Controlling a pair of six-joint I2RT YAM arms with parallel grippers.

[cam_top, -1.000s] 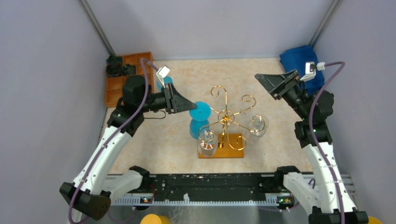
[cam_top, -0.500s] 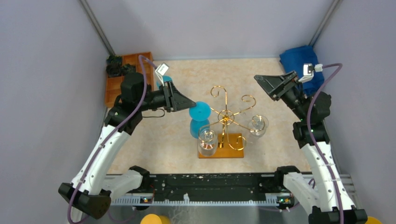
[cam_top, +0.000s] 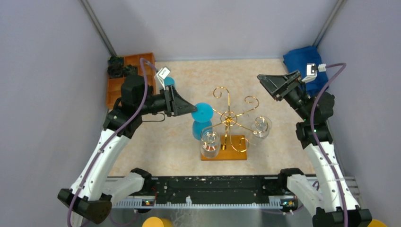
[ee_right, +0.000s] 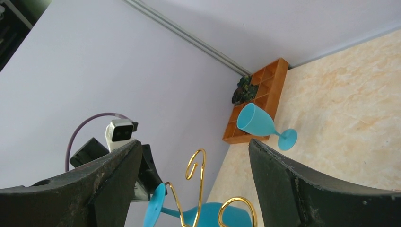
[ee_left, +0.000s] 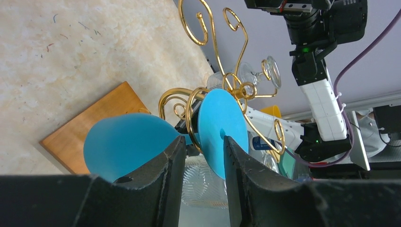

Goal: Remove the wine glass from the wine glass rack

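The gold wire wine glass rack [cam_top: 229, 119] stands on its orange-brown base [cam_top: 236, 155] mid-table. A blue wine glass [cam_top: 200, 126] hangs upside down from its left arm, foot disc up. Two clear wine glasses [cam_top: 210, 143] [cam_top: 261, 127] hang at the front and right. My left gripper [cam_top: 193, 108] is open a little, its tips right at the blue glass's foot. In the left wrist view the gripper [ee_left: 203, 142] shows a gap, with the foot disc [ee_left: 220, 130] just beyond the tips and the bowl [ee_left: 125, 144] on the left. My right gripper [cam_top: 264, 79] [ee_right: 195, 144] is wide open and empty, high behind the rack's right side.
A second blue wine glass [ee_right: 257, 122] stands on the table at the back left, mostly hidden behind my left wrist in the top view. An orange compartment tray [cam_top: 116, 87] sits in the back left corner. A blue cloth [cam_top: 302, 61] lies at the back right. Walls close in on both sides.
The left arm has shifted slightly left at the wrist, with its tips staying at the blue glass's foot. The right gripper has edged slightly. The glasses have not moved.
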